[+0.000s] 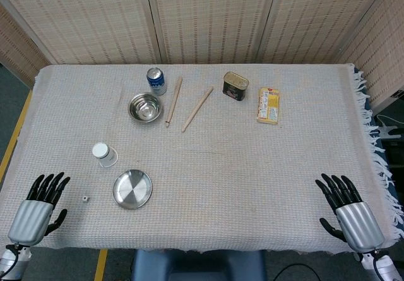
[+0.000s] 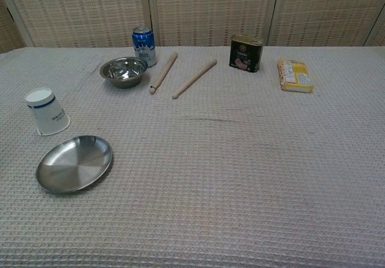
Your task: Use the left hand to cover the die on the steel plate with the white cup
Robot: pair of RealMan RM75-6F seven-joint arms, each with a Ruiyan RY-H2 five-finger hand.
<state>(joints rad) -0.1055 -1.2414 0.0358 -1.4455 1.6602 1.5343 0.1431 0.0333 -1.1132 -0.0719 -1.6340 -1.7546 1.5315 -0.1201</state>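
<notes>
Head view high, looking steeply down on the whole table (image 1: 252, 186); chest view lower, seemingly nearer, sharing its far half

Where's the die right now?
In the head view the die lies on the cloth, not on the steel plate: just left of it, beside the left hand. The chest view doesn't show it.

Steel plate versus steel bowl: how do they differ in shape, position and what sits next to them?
The steel plate is flat and shallow; the steel bowl is deeper with raised sides. The plate lies near the robot's edge of the table, the bowl far back. Beside the plate stands an upside-down white cup; beside the bowl stands a blue can. Both are shiny metal, round and empty; the die lies on the cloth, not on the plate.
</notes>
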